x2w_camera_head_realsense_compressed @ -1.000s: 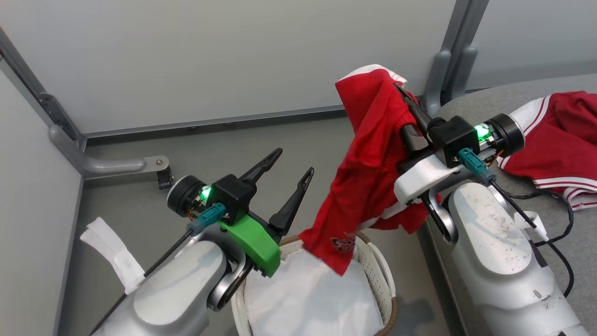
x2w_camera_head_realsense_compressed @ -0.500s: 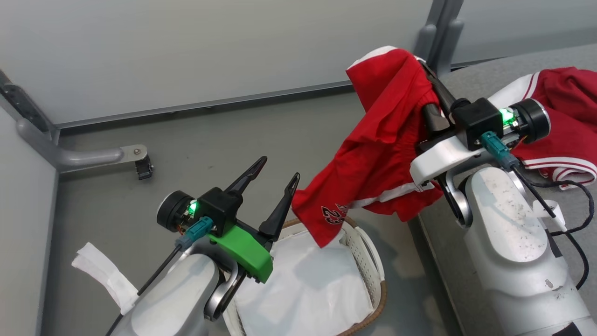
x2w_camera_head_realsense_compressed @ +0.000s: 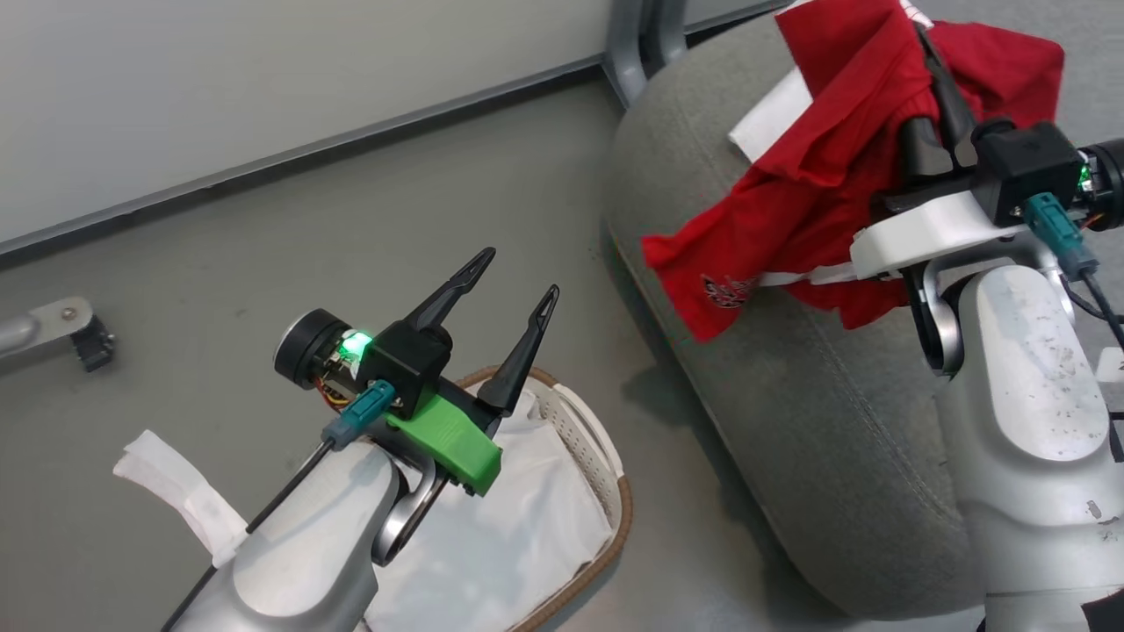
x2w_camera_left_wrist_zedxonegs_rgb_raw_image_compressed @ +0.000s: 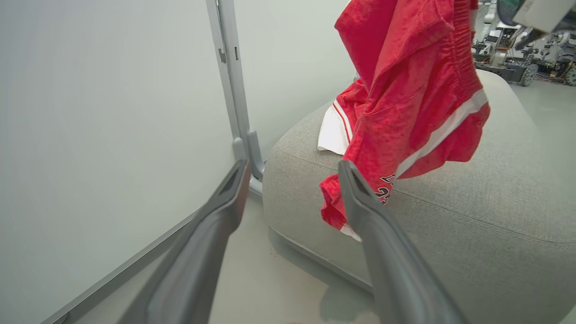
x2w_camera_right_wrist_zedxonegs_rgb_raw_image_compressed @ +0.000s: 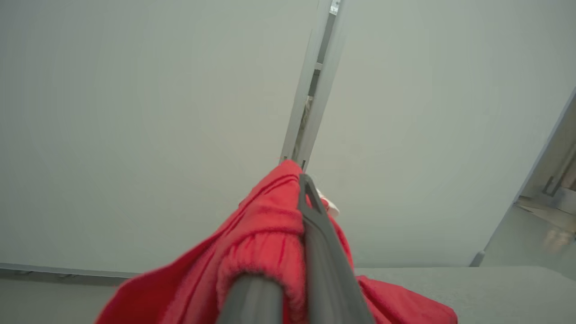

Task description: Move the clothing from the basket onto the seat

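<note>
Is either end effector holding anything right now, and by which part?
The right end effector is shut on a red garment, pinching its gathered elastic edge; the rest hangs above the seat. The left end effector is open, empty.

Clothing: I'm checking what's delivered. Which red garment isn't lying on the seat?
The white-striped garment hanging from the right claw over the seat; the white-panelled garment lies on it.

floor [x2w_camera_head_realsense_compressed: 351,219]: grey | on it: basket [x2w_camera_head_realsense_compressed: 604,458], seat [x2w_camera_head_realsense_compressed: 790,395] | lying on seat: red-white clothing [x2w_camera_left_wrist_zedxonegs_rgb_raw_image_compressed: 334,132]

head: steep downward | left wrist: low, sideways | right wrist: upward, close | shared: seat [x2w_camera_head_realsense_compressed: 790,421], clothing [x2w_camera_head_realsense_compressed: 817,175]
</note>
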Controlling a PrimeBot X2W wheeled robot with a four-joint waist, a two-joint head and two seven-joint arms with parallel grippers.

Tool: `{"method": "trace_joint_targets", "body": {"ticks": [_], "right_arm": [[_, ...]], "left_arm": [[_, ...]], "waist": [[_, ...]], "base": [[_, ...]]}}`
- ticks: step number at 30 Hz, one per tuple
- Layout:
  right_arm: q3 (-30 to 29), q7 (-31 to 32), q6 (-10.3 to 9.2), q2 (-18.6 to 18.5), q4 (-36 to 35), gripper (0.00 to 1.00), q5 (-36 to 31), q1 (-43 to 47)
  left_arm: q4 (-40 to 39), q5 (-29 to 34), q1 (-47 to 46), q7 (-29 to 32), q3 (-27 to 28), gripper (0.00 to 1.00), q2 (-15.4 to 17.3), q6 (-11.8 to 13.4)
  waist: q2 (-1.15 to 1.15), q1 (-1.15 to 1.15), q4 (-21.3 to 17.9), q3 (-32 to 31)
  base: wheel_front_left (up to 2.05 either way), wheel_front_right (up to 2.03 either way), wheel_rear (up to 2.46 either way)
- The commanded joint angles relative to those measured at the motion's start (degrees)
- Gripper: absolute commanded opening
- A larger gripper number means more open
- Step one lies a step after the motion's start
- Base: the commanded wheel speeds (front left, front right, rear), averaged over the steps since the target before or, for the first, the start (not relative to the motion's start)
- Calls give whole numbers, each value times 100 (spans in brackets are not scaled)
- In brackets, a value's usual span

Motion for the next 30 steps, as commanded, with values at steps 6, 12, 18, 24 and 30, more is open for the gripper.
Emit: {"method": "trace_joint_targets", "body": {"ticks": [6,12,18,24,30], "right_arm": [[-251,-29,-8,1,-147,0,136,139],[-394,-28,-8,5,-204,0,217,209],[-575,-29,-8,-3,-153,0,104,20],[-865,-29,-9,-113,5,0,-317,-598],[-1205,-28,-8,-605,100,0,-589,-1493]], "left_arm": [[50,143,-237,-12,-113,100,170,-82],[39,142,-402,16,-302,100,217,-104],[-68,165,-576,63,-489,100,210,-126],[-209,181,-712,58,-623,100,187,-135],[-307,243,-833,42,-657,100,174,-96]], "waist": [[26,0,-1360,817],[26,0,-1552,1039],[26,0,-1345,1283],[26,0,-888,1560],[26,0,-405,1886]], "base": [[0,0,0],[0,0,0],[0,0,0],[0,0,0],[0,0,0]]}}
